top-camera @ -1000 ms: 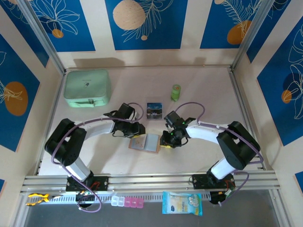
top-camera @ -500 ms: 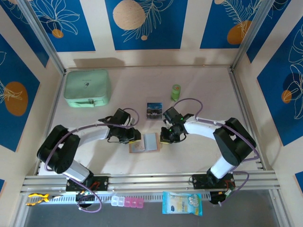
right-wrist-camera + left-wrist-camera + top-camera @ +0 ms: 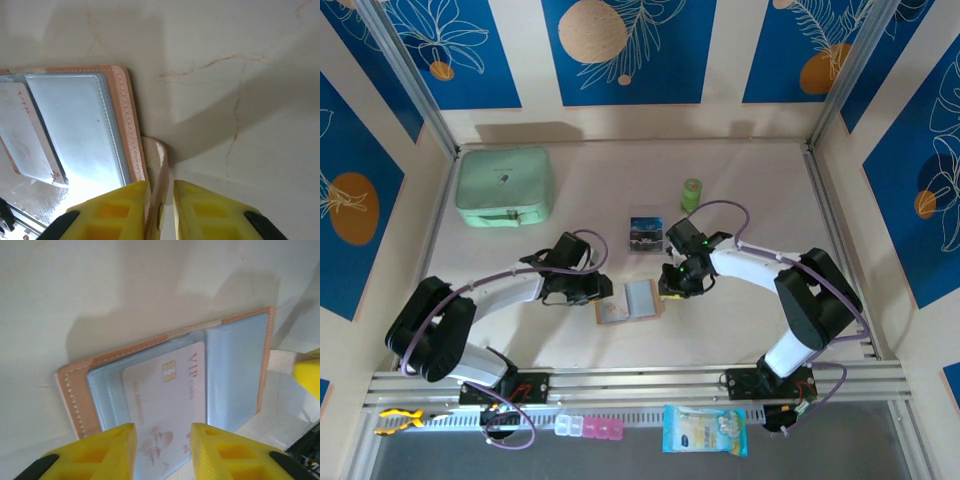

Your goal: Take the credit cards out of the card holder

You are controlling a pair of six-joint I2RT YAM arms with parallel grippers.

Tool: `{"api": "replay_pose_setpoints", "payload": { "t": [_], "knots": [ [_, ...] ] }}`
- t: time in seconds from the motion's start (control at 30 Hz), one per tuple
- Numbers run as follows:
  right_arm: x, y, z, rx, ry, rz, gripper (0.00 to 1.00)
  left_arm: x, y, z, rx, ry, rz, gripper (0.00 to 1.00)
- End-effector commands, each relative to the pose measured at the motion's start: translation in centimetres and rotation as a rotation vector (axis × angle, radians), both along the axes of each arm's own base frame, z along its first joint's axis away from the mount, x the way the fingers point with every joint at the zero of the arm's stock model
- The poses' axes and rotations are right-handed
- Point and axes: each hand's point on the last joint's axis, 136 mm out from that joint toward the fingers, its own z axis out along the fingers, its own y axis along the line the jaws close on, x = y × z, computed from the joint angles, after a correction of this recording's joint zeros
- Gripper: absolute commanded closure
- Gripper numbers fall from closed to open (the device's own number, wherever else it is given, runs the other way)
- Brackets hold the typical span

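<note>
The card holder [image 3: 638,298] lies open on the table between my grippers, tan-pink outside [image 3: 75,395] with grey-blue pockets. A pale lavender credit card [image 3: 165,400] printed "VIP card" sits in its left pocket [image 3: 611,311]. My left gripper [image 3: 164,440] is open, its yellow fingers apart over the card's near end [image 3: 603,292]. My right gripper [image 3: 161,200] is part open around the holder's snap tab [image 3: 157,165] at the holder's right edge [image 3: 665,290]. The holder's right pocket [image 3: 75,130] looks empty.
A small dark-blue printed rectangle [image 3: 644,233] lies just behind the holder; card or box, I cannot tell. A green bottle [image 3: 691,195] stands further back on the right. A mint-green zip pouch [image 3: 505,185] sits at the back left.
The left arm has drawn back to the left and its gripper has settled over the holder's left half. The right gripper has shifted slightly back, staying at the holder's right edge.
</note>
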Motion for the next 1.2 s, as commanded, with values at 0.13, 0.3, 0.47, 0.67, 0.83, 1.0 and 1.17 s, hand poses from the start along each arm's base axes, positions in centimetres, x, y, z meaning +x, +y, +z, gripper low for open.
{"api": "replay_pose_setpoints", "payload": {
  "t": [0.13, 0.3, 0.47, 0.67, 0.83, 1.0, 1.17],
  "knots": [
    [0.5, 0.4, 4.1, 0.0, -0.064, 0.016, 0.77, -0.2, 0.1, -0.2, -0.008, 0.022, 0.009, 0.77],
    [0.9, 2.5, 5.8, 0.065, -0.085, 0.035, 0.76, -0.6, 0.1, -1.3, -0.004, 0.05, 0.012, 0.83],
    [0.8, 5.4, 6.0, 0.143, -0.059, 0.065, 0.76, -0.8, 0.2, -1.8, 0.002, 0.06, 0.008, 0.89],
    [-0.1, 8.6, 4.6, 0.21, 0.004, 0.095, 0.76, -0.8, 0.7, -2.3, 0.039, 0.056, 0.001, 0.91],
    [-0.7, 9.9, 2.9, 0.211, 0.046, 0.104, 0.75, -0.3, 0.9, -2.0, 0.059, 0.036, -0.003, 0.91],
    [-0.9, 10.7, 1.9, 0.216, 0.067, 0.106, 0.75, 0.3, 1.0, -0.9, 0.064, 0.003, -0.003, 0.91],
    [-0.9, 11.1, 1.3, 0.222, 0.076, 0.106, 0.75, 0.1, 1.0, -0.1, 0.05, -0.003, 0.002, 0.9]
  ]
}}
